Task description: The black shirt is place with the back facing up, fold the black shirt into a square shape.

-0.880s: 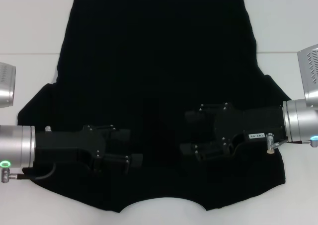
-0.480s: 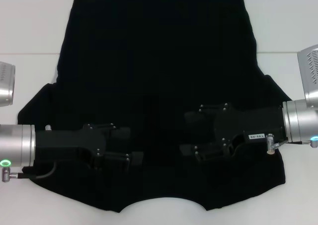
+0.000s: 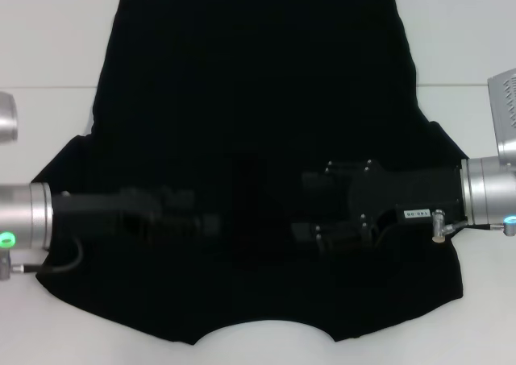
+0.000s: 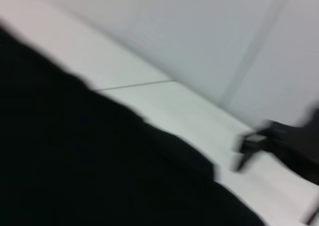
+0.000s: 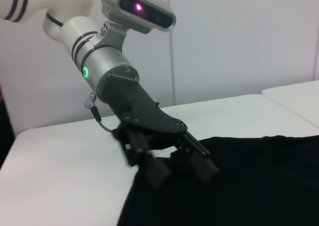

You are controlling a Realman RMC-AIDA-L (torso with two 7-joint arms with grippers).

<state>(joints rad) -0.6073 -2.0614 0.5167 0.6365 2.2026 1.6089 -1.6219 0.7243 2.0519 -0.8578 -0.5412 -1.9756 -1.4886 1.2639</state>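
Since a moment ago the left gripper (image 3: 214, 224) has rolled over on its wrist and slid a little further in across the cloth, blurring as it goes, while the right gripper (image 3: 310, 208) is much as it was.

The black shirt (image 3: 258, 99) lies spread flat on the white table (image 3: 48, 51), plain side up, hem at the far edge and neckline curve nearest the robot, both short sleeves fanned out to the sides. Both grippers sit low over the near half of it, around chest level, pointing at each other from opposite sleeves, with a strip of bare cloth between their tips.

From the head view the right gripper's two fingers stand apart, one above the other, with nothing between them. In the right wrist view the left gripper (image 5: 192, 161) hangs just over the shirt's (image 5: 239, 186) edge, its fingers spread and empty too. The left wrist view shows smeared black cloth (image 4: 75, 161) and table (image 4: 164, 101), with the right gripper's fingers at the right edge.
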